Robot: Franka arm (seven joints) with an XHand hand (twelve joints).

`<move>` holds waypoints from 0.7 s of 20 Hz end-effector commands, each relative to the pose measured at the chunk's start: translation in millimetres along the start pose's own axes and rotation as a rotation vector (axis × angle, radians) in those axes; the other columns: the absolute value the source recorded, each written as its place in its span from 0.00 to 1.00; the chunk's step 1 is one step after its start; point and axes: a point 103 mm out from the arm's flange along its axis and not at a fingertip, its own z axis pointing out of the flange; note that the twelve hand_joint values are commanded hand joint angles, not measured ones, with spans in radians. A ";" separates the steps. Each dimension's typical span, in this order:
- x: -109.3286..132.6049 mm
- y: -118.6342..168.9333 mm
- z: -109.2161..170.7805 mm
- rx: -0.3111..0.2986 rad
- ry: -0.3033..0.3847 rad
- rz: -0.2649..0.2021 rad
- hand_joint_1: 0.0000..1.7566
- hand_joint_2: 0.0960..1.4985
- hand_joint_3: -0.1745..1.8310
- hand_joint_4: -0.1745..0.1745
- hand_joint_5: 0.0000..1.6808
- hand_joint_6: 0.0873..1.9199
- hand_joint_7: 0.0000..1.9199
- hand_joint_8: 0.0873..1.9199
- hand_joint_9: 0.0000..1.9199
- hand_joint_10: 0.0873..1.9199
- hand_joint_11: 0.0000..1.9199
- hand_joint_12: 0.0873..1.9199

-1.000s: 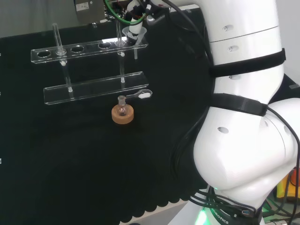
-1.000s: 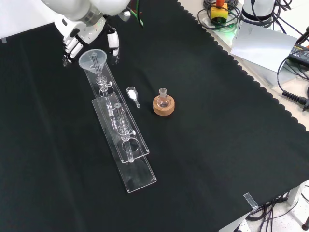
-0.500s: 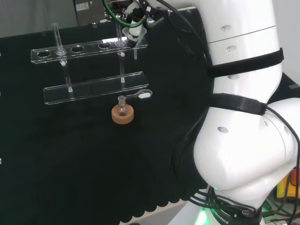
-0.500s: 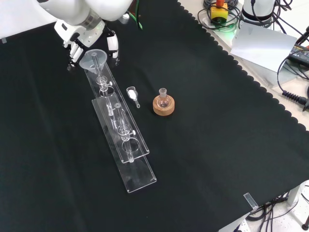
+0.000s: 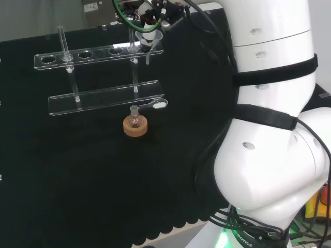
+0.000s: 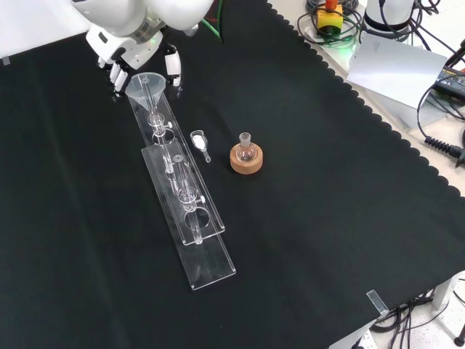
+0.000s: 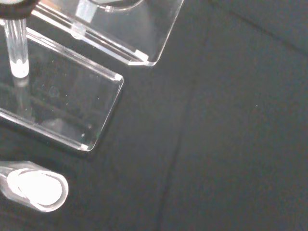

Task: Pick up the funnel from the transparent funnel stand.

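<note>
Black cloth (image 6: 327, 182), funnel (image 6: 145, 81) about as high as before, hand (image 6: 127, 54) gripping it

One funnel (image 6: 146, 82), one clear stand (image 6: 190, 218), one small flask (image 6: 246, 150) on one cork ring (image 6: 246, 161), one scoop (image 6: 198, 142).

A small round flask (image 6: 246, 150) stands upright in a cork ring (image 6: 246, 159) on the black cloth (image 6: 312, 218). Just beside it, to its left in the front view, lies a small clear scoop (image 6: 198, 142) holding white powder.
</note>
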 end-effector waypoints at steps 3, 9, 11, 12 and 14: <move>-10.0 -16.0 -24.4 -0.045 -0.033 0.037 0.41 0.44 0.28 0.44 0.32 0.32 0.44 0.38 0.61 0.27 0.30 0.64; -14.3 -32.5 -34.2 0.026 -0.045 0.043 0.41 0.43 0.29 0.44 0.32 0.34 0.43 0.38 0.61 0.28 0.30 0.64; -14.1 -36.9 -34.9 0.032 -0.049 0.044 0.41 0.43 0.29 0.44 0.32 0.34 0.42 0.38 0.61 0.28 0.30 0.64; -14.4 -39.1 -35.1 0.035 -0.050 0.045 0.41 0.43 0.29 0.44 0.32 0.34 0.42 0.38 0.61 0.28 0.30 0.64; -15.8 -44.4 -37.1 0.031 -0.053 0.049 0.41 0.43 0.29 0.44 0.32 0.34 0.42 0.38 0.61 0.28 0.30 0.64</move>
